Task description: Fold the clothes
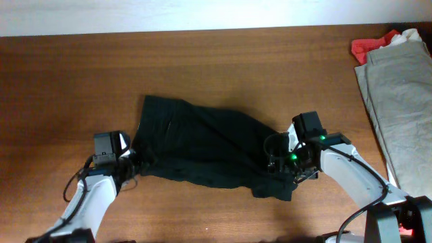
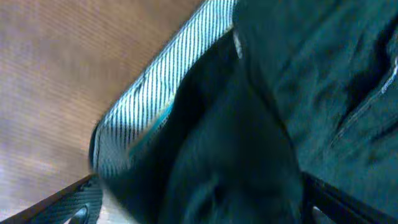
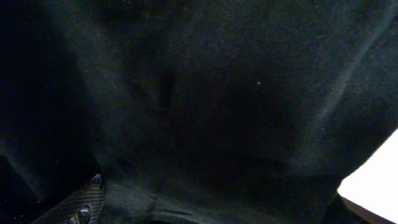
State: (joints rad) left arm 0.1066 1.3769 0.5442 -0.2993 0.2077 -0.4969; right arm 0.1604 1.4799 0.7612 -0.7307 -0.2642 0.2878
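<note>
A black garment (image 1: 206, 148) lies crumpled and partly spread in the middle of the wooden table. My left gripper (image 1: 132, 160) is at its lower left corner. In the left wrist view the dark cloth (image 2: 249, 124) with a striped inner band (image 2: 155, 93) fills the gap between my fingers (image 2: 199, 214), which stand wide apart. My right gripper (image 1: 282, 162) is at the garment's right end. In the right wrist view black cloth (image 3: 205, 106) covers nearly everything, and my fingers (image 3: 211, 214) stand wide apart around it.
A beige garment (image 1: 398, 94) lies along the table's right side, with a red cloth (image 1: 370, 46) and a white piece at the far right corner. Bare wood (image 1: 81, 81) lies to the left and behind the black garment.
</note>
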